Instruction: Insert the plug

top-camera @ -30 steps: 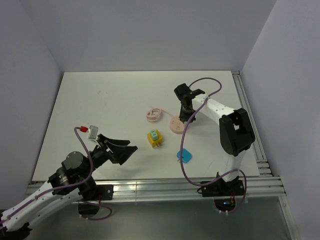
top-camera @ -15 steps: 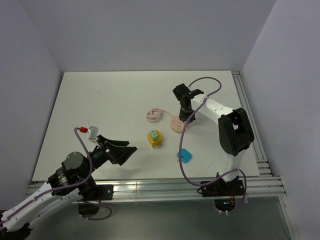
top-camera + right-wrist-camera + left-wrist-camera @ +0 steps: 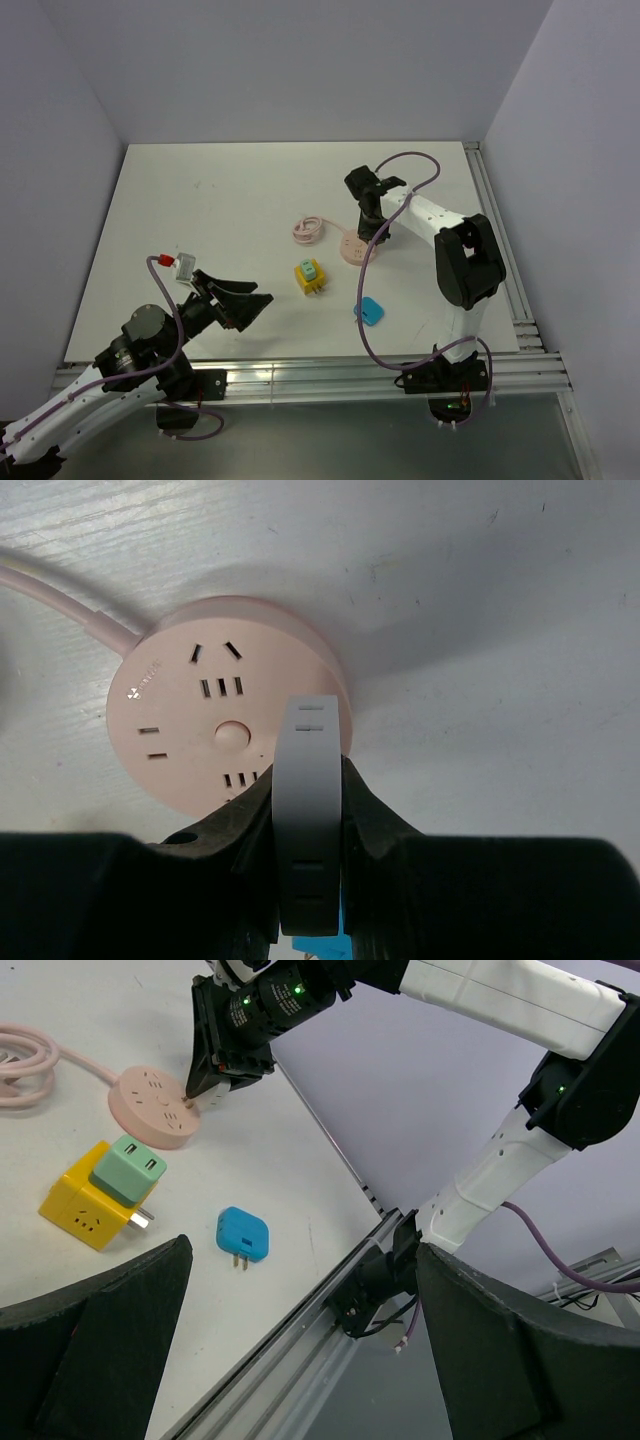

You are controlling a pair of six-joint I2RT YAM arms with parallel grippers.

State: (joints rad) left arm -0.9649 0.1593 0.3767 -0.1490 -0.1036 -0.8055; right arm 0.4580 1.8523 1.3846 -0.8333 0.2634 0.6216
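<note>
The right end effector (image 3: 203, 1090) is clamped narrowly on a pale white oblong plug (image 3: 308, 780), one finger on each long side. It holds the plug over the right part of the white tabletop (image 3: 200, 210), at the right rim of the round pink socket hub (image 3: 352, 249). In the right wrist view the plug's long axis runs straight out from the fingers. Its free end points at the hub, and that end overlaps the hub's rim just right of the centre button. Whether it touches the hub cannot be told. The plug's broad face shows short slots; no prongs show. From the left wrist view the end effector comes down steeply onto the hub's right edge.

The hub lies flat with its socket face up. Its pink cable (image 3: 308, 229) runs to a loose coil to the left, slightly farther back. Just nearer and left of the hub sits a yellow cube (image 3: 308, 282) with a green adapter (image 3: 310, 268) on top. A small blue plug (image 3: 369, 311) lies nearer still, to the right of the cube.

The left end effector (image 3: 248, 298) hangs over the near left of the tabletop with its fingers spread wide, holding nothing.
</note>
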